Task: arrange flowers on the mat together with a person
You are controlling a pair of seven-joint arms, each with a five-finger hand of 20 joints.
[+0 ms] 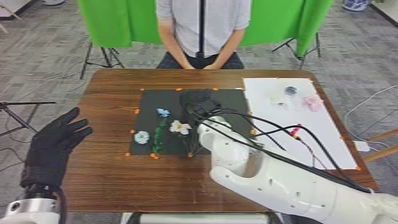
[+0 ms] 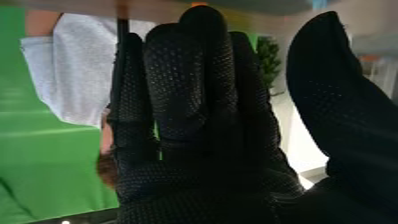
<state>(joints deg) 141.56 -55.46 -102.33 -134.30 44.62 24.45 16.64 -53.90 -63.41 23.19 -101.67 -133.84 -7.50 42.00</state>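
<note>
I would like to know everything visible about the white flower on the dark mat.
The white flower has broad petals, perhaps fabric, and a yellowish centre. It lies on the dark rectangular mat, right of the leafy green stem. The black-gloved right hand is beyond it, to the right, apparently not touching it.

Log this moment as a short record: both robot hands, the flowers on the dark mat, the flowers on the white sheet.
Left robot hand: left of the mat, fingers extended
Right robot hand: at the far part of the mat, fingers straight, thumb apart; contact with the mat unclear
Dark mat: holds a blue flower, a pale blue flower and a white flower
White sheet: right of the mat, holds a pink flower
</note>
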